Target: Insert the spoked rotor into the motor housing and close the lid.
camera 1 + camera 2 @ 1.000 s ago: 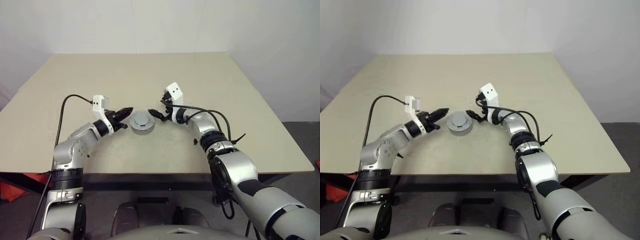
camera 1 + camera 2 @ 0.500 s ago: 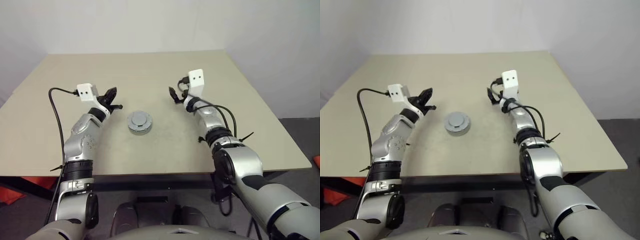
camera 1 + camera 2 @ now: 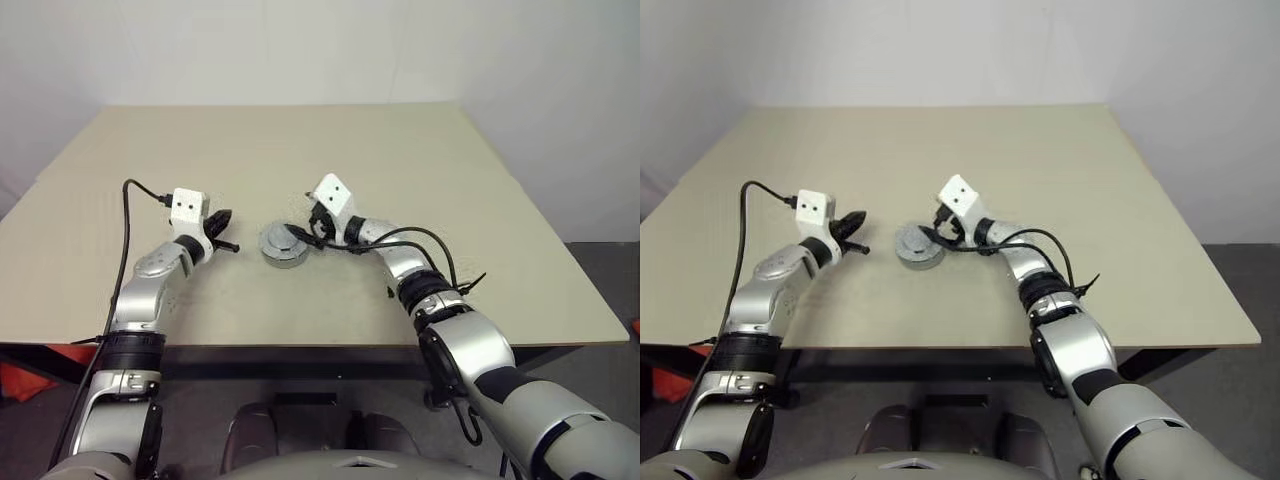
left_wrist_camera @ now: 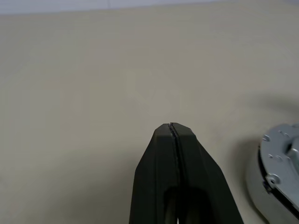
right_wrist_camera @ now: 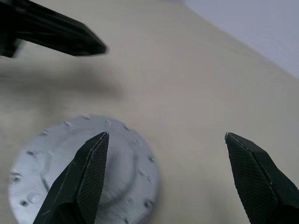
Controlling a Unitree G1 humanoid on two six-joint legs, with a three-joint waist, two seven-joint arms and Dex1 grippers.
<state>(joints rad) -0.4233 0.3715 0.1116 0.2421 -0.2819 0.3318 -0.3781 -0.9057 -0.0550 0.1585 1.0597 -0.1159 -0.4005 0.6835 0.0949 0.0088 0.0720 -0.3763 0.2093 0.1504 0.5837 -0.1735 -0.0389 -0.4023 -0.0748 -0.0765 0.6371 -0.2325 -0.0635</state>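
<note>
Right gripper (image 3: 296, 233) hovering spread wide at housing's (image 3: 284, 245) 3 o'clock; left gripper (image 3: 228, 246) pinched empty at 9.

The lid (image 5: 84, 177) looks like matt grey cast metal; the table (image 3: 300, 150) is smooth, matt beige.

Table (image 3: 300, 150): beige, matte top, square-edged. Wall (image 3: 300, 50): plain white, directly behind the table's far edge. Floor (image 3: 600, 270): dark grey, visible beside the table's right edge, below top level.
</note>
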